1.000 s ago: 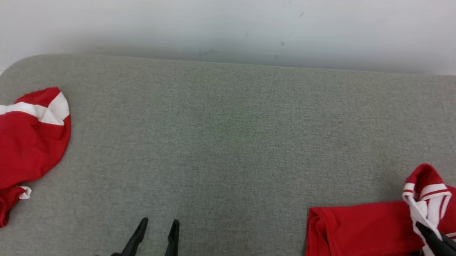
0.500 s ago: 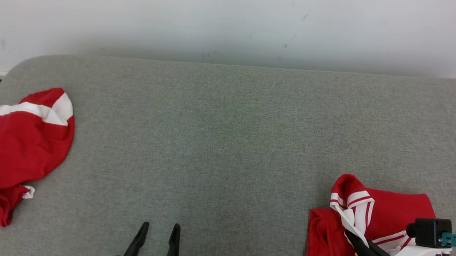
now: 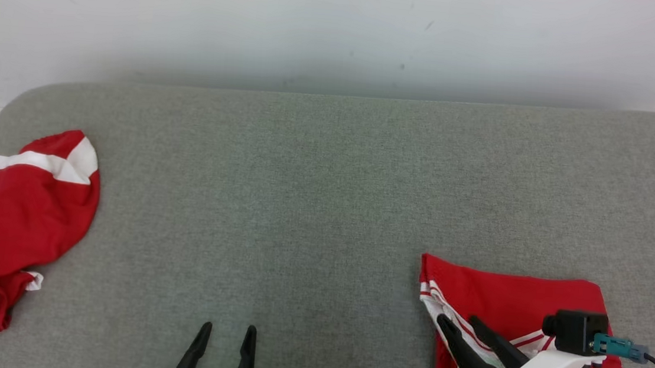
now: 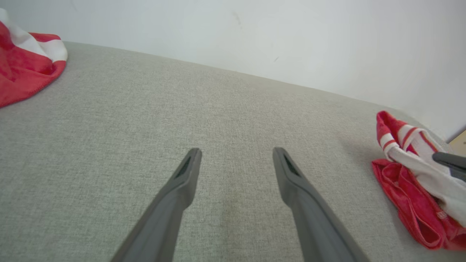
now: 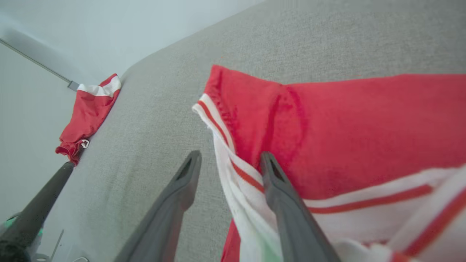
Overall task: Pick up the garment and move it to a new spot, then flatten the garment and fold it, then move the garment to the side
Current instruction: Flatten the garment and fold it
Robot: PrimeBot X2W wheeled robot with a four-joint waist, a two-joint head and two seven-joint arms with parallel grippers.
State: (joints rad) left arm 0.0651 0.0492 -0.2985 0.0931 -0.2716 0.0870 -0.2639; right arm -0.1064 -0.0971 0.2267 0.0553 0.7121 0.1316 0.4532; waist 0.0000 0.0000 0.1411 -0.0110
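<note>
Red shirt with white striped trim, lying near right on grey cushion; right gripper, fingers parted, straddles the trim without clamping it. Left gripper wide open, holding nothing.

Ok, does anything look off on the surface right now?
The folded red garment at lower right looks untidy: its white striped trim bunches out along the left edge, under the open right pincer.

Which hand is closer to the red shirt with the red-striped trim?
Right. The right hand is over that shirt; the left hand sits apart, off to its left.
</note>
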